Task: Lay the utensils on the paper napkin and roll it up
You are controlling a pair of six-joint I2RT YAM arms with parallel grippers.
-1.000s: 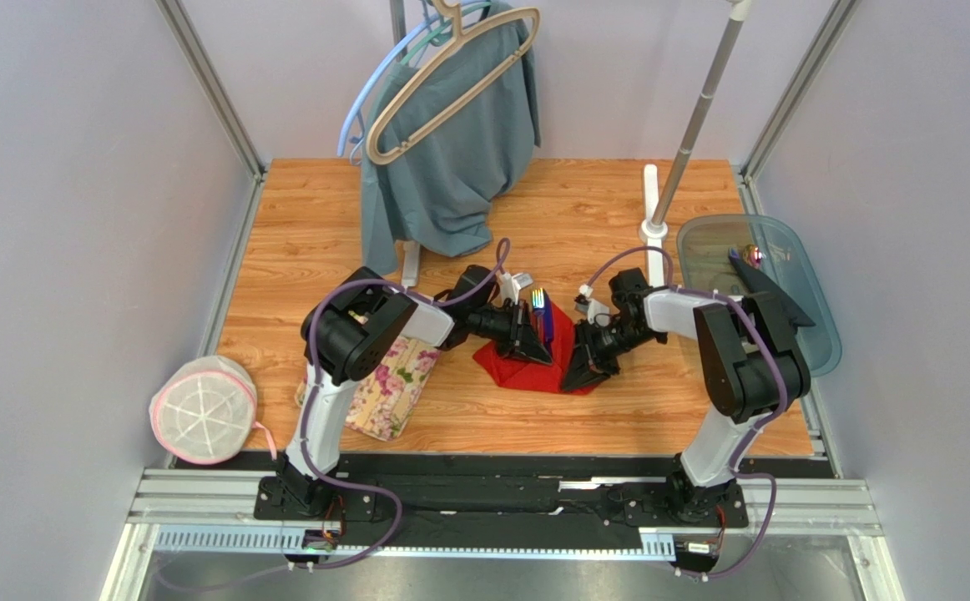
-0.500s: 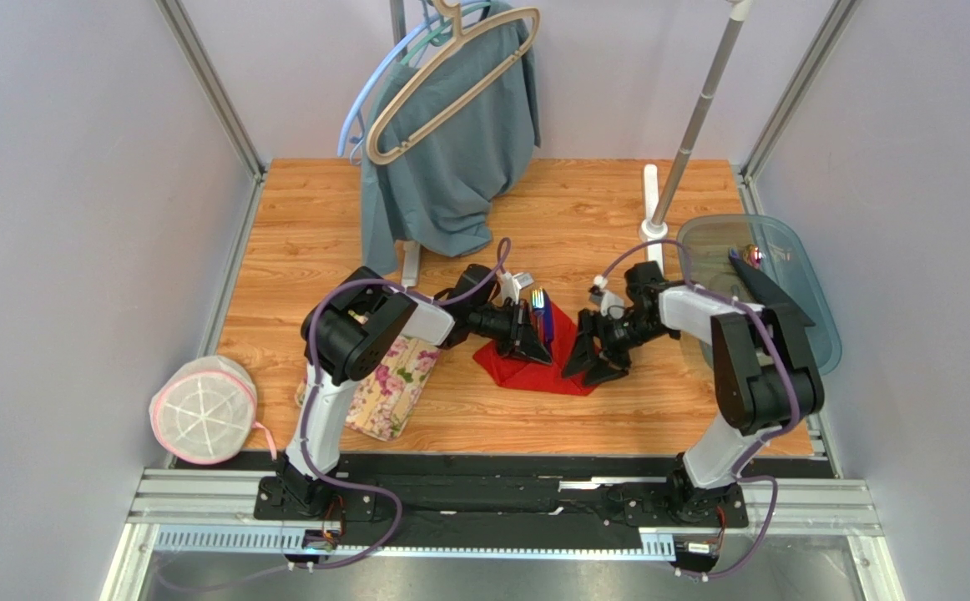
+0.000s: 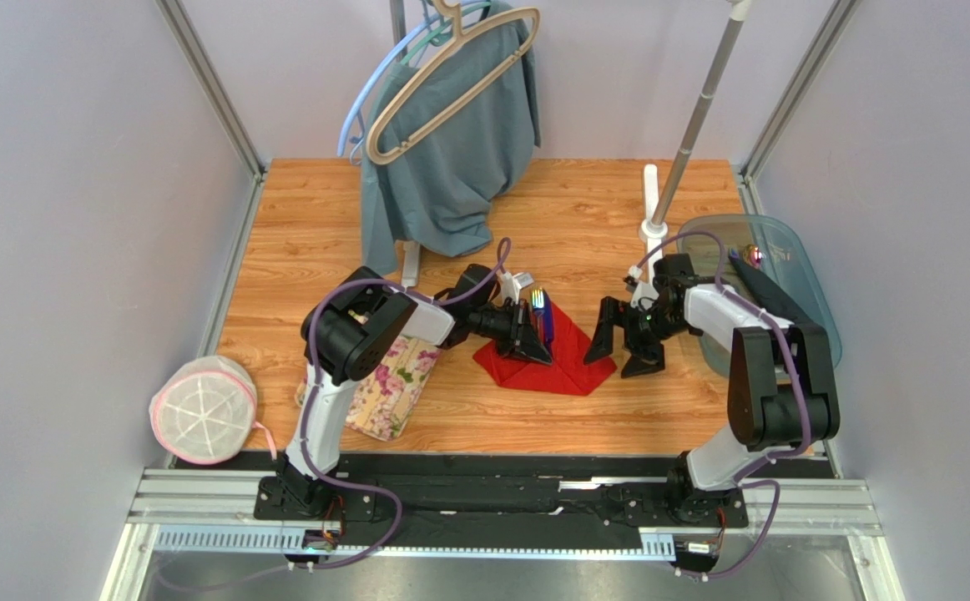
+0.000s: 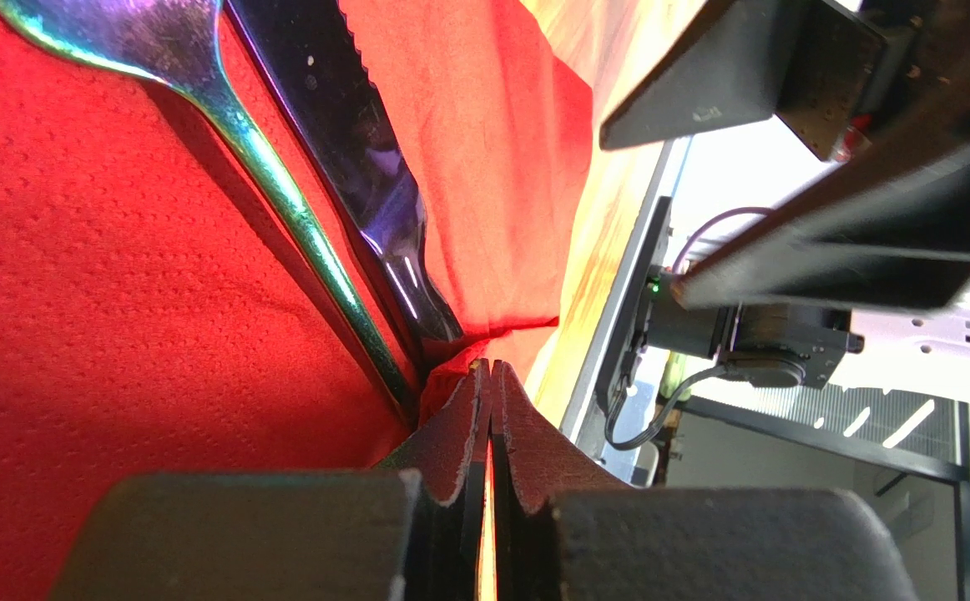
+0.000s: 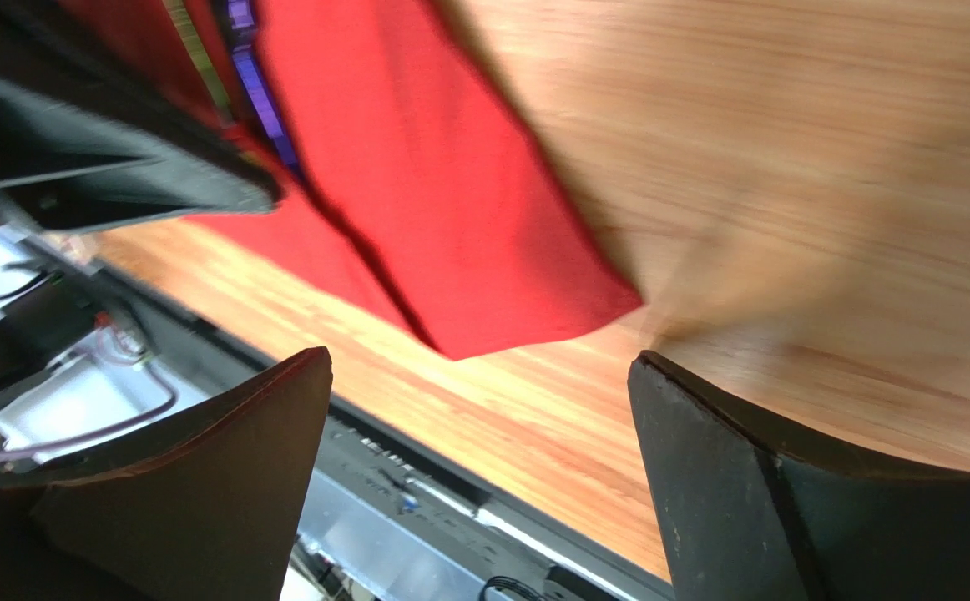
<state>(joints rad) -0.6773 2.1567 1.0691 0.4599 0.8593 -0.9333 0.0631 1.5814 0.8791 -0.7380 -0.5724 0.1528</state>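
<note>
Right now, working outward from the arm bases: the paper napkin [image 3: 555, 369] is lying on the wooden surface [image 3: 327, 226] between the two arms, one corner pointing away from me. It is looking rumpled and partly folded over, not yet anything like a roll.

The left gripper [image 3: 532, 336] is sitting low over the napkin's left half. In its wrist view the jaws are pressing flat together, and a raised fold of red paper is meeting them right at the tips. I am reading that as a pinch on the napkin's edge. The cutlery handles are running in under the same fold, so I am not ruling out contact with them.

The right gripper [image 3: 622, 354] is hovering just beside the napkin's right corner, jaws spread wide and carrying nothing. Its wrist view is showing that red corner lying below the open jaws, apart from both.

The utensils [image 3: 539, 309] are lying side by side on the napkin's far part, next to the left jaws.

My judgement: the placing is done, and the rolling is barely begun and making up most of what is left.

Farthest back, a grey-green garment [image 3: 453, 150] is hanging behind an empty beige hanger [image 3: 392, 129], well apart from the work.
</note>
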